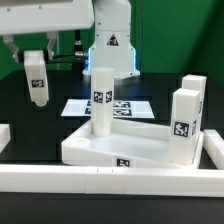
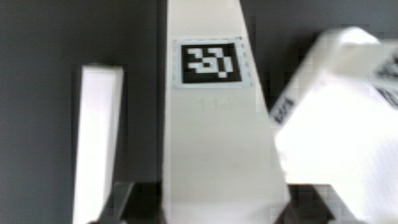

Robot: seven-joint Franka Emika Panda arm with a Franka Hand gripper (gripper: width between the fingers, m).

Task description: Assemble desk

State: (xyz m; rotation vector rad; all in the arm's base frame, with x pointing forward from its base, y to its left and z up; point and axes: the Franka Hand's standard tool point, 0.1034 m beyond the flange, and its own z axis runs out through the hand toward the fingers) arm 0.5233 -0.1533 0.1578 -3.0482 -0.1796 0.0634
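Note:
In the exterior view the white tabletop (image 1: pixel 95 150) lies flat near the front rail. One white leg (image 1: pixel 101 98) stands upright at its rear corner on that view's left. Two more legs (image 1: pixel 183 125) (image 1: pixel 196 90) stand at its right end. My gripper (image 1: pixel 34 60) hangs above the dark table at that view's far left, shut on a fourth tagged leg (image 1: pixel 38 88) that points downward. In the wrist view this leg (image 2: pixel 214 130) runs out from between the dark fingers (image 2: pixel 139 202), its tag facing the camera. My gripper (image 2: pixel 217 205) clamps its near end.
The marker board (image 1: pixel 76 105) lies behind the tabletop, in front of the arm's base (image 1: pixel 112 55). White border rails run along the front (image 1: pixel 110 182), the right (image 1: pixel 214 150) and the left (image 1: pixel 4 135). In the wrist view a white strip (image 2: pixel 98 130) and a blurred white mass (image 2: pixel 338 110) flank the held leg.

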